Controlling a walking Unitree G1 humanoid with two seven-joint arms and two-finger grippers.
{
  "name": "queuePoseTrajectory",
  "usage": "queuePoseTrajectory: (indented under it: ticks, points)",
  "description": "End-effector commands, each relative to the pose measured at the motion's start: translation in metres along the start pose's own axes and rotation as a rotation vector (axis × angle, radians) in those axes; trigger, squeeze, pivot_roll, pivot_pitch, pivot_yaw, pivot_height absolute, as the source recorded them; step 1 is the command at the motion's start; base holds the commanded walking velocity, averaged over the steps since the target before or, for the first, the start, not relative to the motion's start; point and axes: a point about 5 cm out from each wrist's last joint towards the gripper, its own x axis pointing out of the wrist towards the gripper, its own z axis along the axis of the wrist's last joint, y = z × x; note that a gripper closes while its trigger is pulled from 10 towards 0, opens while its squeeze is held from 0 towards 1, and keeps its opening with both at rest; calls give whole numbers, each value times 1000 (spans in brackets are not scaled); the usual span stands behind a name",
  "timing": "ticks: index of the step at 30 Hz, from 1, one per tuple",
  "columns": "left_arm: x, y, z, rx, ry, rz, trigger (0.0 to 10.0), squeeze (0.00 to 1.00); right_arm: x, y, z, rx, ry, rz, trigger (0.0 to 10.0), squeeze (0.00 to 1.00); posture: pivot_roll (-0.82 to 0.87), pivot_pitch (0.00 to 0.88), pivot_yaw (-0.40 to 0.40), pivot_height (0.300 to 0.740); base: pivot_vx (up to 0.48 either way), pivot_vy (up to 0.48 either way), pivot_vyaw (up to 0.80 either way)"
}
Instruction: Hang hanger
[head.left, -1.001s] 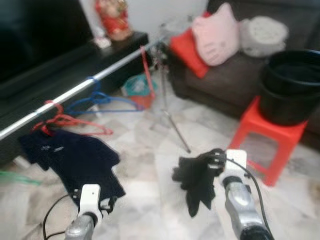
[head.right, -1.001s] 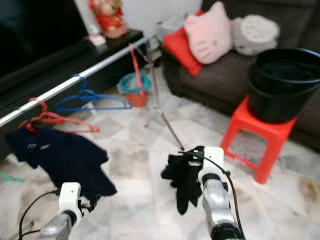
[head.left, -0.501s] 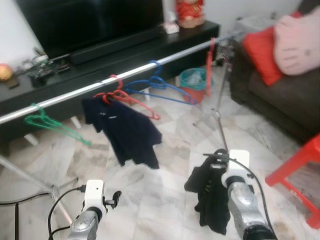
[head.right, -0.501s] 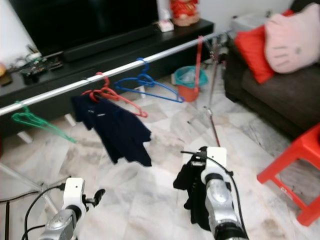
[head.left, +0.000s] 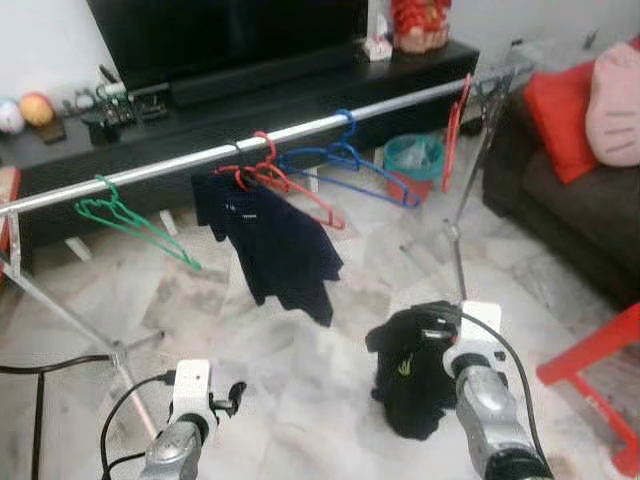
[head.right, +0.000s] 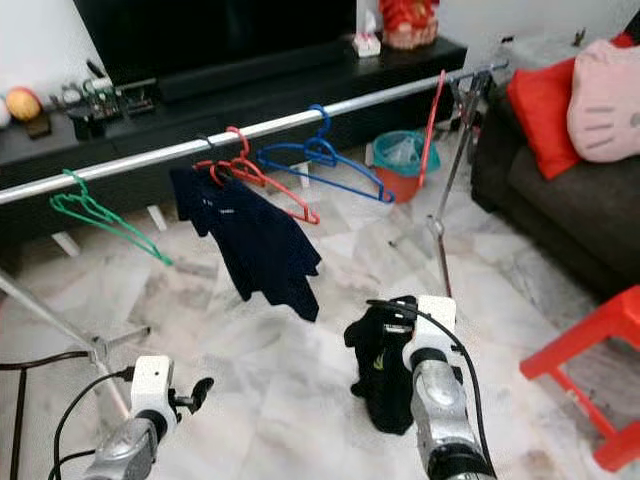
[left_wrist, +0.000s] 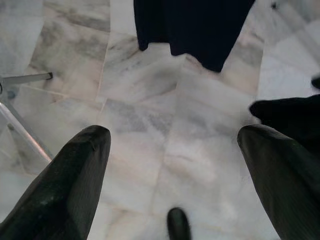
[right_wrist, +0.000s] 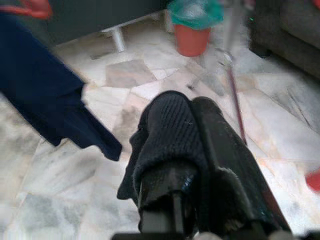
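Observation:
A silver rail (head.left: 300, 130) crosses the room in front of me. On it hang a green hanger (head.left: 125, 215), a navy shirt (head.left: 280, 250) on a dark-hooked hanger, an empty red hanger, a blue hanger (head.left: 350, 165) and another red hanger (head.left: 455, 120) near its right end. My right gripper (right_wrist: 192, 120) is shut on a bunched black garment (head.left: 410, 385), held low above the marble floor, short of the rail. Any hanger inside the garment is hidden. My left gripper (left_wrist: 172, 150) is open and holds nothing, low on the left, with its fingers (left_wrist: 65, 190) wide apart.
A black TV bench (head.left: 250, 100) runs behind the rail. The rack's legs (head.left: 60, 310) spread over the floor at left, and its right pole (head.left: 460, 240) stands near a teal and orange bin (head.left: 412, 165). A dark sofa (head.left: 580, 200) and red stool (head.left: 600, 350) are on the right.
The camera has swung left, so the rail now spans the view and the sofa and stool sit at the right edge. My right gripper still holds the black garment.

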Motion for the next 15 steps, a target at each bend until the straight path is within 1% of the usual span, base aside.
queuePoseTrajectory:
  ticks: [1,2,4,8,10,12,15]
  points:
    - [0,0,-1,-42,3,28,10000,0,4,-1,8,-41,-23,30,10000,0,-85,4,19,740,0,0,0]
    - [0,0,-1,-42,3,28,10000,0,4,-1,8,-41,-23,30,10000,0,-85,4,19,740,0,0,0]
    - [1,-8,-3,-51,5,23,10000,0,5,-7,12,-62,-30,44,10000,0,-82,0,-11,740,0,0,0]
    - [1,-12,-3,-62,0,23,10000,0,6,-12,14,-80,-29,45,10000,0,-68,0,-30,740,0,0,0]
    - [1,-11,-1,-58,-11,37,10000,0,7,-15,17,-83,-42,36,10000,0,-62,0,-34,740,0,0,800]
    - [1,-9,0,-57,-17,46,10000,0,9,-14,19,-83,-46,37,10000,0,-63,0,-35,740,0,0,800]
    - [1,-4,0,-47,-10,55,10000,0,10,-7,20,-79,-54,49,10000,0,-77,0,-14,740,0,-331,798]
